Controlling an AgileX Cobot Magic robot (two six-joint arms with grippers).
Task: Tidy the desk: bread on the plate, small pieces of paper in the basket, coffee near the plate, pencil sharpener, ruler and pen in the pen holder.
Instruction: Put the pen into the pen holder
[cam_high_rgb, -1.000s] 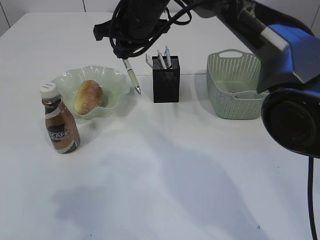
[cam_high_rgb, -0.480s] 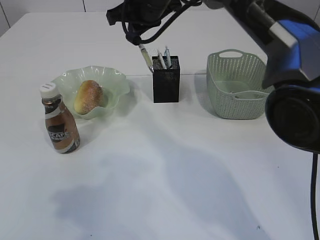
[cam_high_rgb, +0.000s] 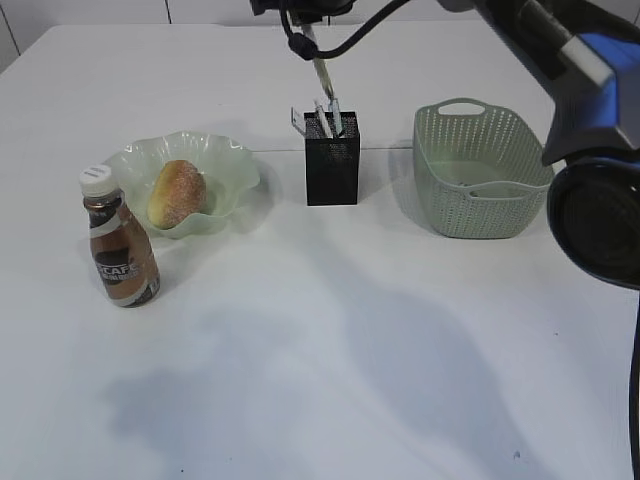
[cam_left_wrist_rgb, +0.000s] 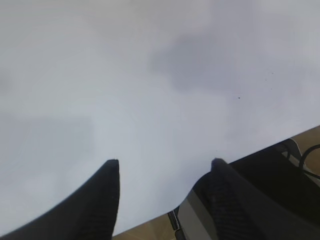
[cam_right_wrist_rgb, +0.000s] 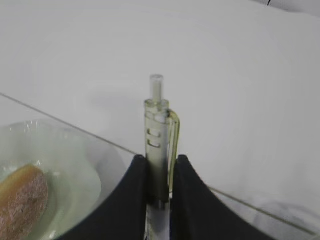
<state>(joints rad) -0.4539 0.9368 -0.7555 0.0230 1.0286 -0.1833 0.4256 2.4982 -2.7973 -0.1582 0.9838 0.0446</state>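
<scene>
Bread (cam_high_rgb: 178, 193) in plate (cam_high_rgb: 228, 160); pens in pen holder (cam_high_rgb: 331, 170)

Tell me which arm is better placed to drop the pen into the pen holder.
Right. Its claw is shut on the pen, hanging just above the pen holder. The left claw is open and empty over bare desk.

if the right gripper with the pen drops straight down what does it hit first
Probably the black mesh pen holder: the pale pen in the right gripper hangs tip-down about over its open top, though depth is unclear.
</scene>
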